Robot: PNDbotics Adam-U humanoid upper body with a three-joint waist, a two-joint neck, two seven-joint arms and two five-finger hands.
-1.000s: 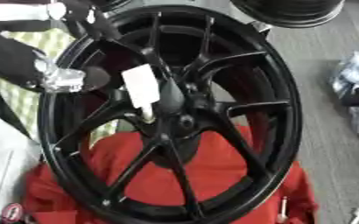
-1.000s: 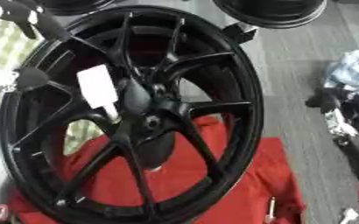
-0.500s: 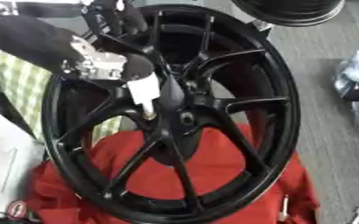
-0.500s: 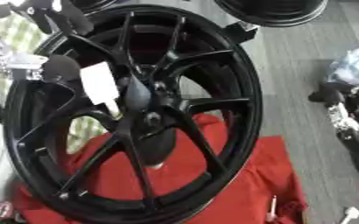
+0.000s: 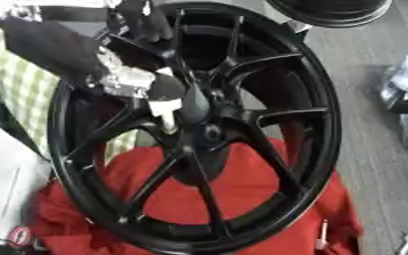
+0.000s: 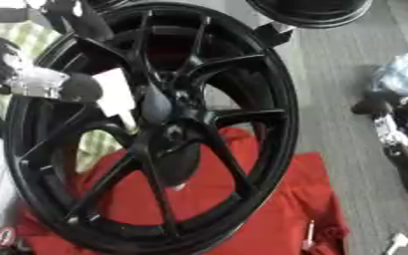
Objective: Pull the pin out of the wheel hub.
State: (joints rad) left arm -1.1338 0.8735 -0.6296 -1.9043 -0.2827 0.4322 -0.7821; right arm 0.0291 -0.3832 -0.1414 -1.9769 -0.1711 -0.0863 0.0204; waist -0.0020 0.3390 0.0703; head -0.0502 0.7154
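From the left, the left hand (image 5: 134,82) reaches across the black wheel hub (image 5: 199,124) propped on a red cloth (image 5: 268,199), fingertips apparently pinching the white pin (image 5: 165,113) beside the centre, ready to pull it; the right hand stays still at the right edge.

Both views are looking down from the robot's head, close in, with a black wheel hub (image 5: 199,129) filling most of each picture. They are sitting side by side, facing the same way. The two are sharing nearly everything: the hub, the red cloth (image 5: 268,199) under it, the grey floor (image 6: 347,124) on the right. The right eye view is showing more floor at the right edge (the hub is sitting further left in it), while the left eye view is taking in more of the robot's left hand (image 5: 142,84) coming from the upper left.
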